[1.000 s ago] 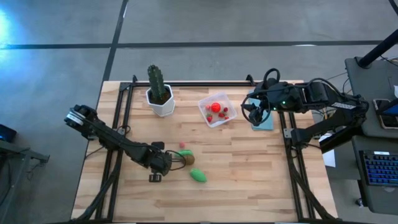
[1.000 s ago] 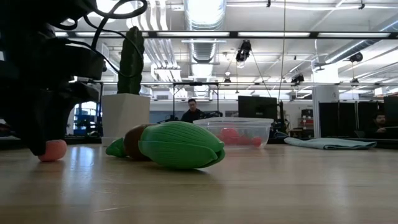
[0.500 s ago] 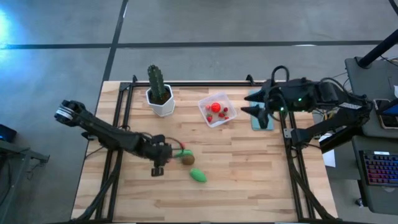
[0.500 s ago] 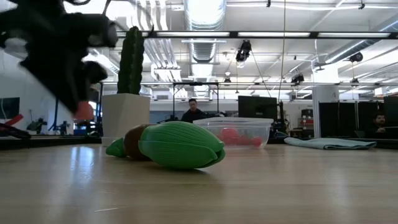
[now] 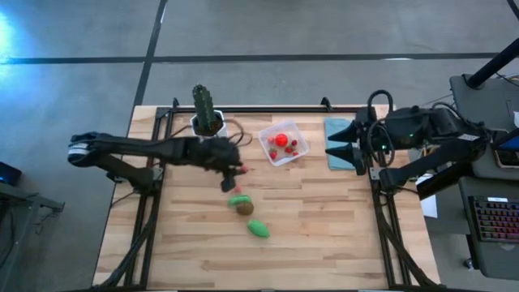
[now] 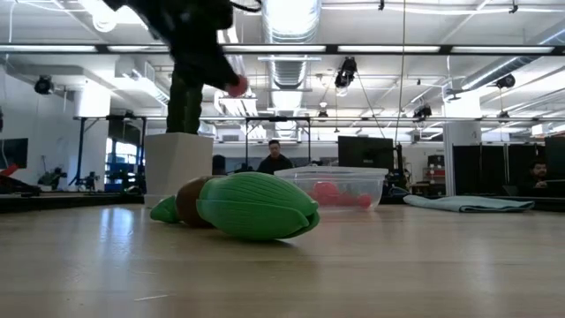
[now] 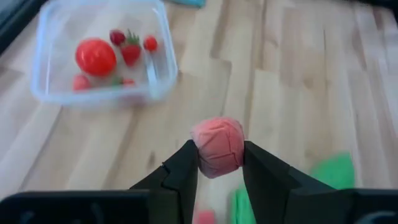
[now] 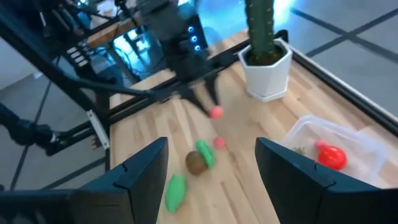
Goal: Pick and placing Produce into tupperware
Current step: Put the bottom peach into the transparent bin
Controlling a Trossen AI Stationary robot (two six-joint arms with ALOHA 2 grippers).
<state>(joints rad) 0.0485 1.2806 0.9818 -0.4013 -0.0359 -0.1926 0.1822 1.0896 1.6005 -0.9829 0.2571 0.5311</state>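
Observation:
My left gripper (image 7: 219,163) is shut on a pink round piece (image 7: 217,146) and hangs above the table between the cactus pot and the clear tupperware (image 5: 283,143). In the low view the piece (image 6: 237,86) is high over the tabletop. The tupperware (image 7: 99,56) rests on its base and holds several red pieces. A green oblong piece (image 5: 259,229), a brown ball (image 5: 245,208), another green piece (image 5: 238,199) and a small pink piece (image 8: 219,142) lie on the wood. My right gripper (image 5: 347,146) is open, by the table's right edge over the blue cloth. My left gripper pinches the pink round piece between its two fingers, one fingertip (image 7: 186,163) on each opposite side (image 7: 202,152) of it. The fingers come from above, slanting down. The piece is lifted clear of the table.
A tall green cactus in a white pot (image 5: 207,122) stands near the far edge, just beside my left arm. A light blue folded cloth (image 5: 339,154) lies at the right edge. Black frame rails run along both sides (image 5: 154,162). Bare wood lies toward the near edge.
My left gripper has risen from the table with the pink piece and swung toward the far edge and the right, nearer the tupperware. The piece went from resting on the wood to lifted clear. My right arm has drawn back toward the table's right edge.

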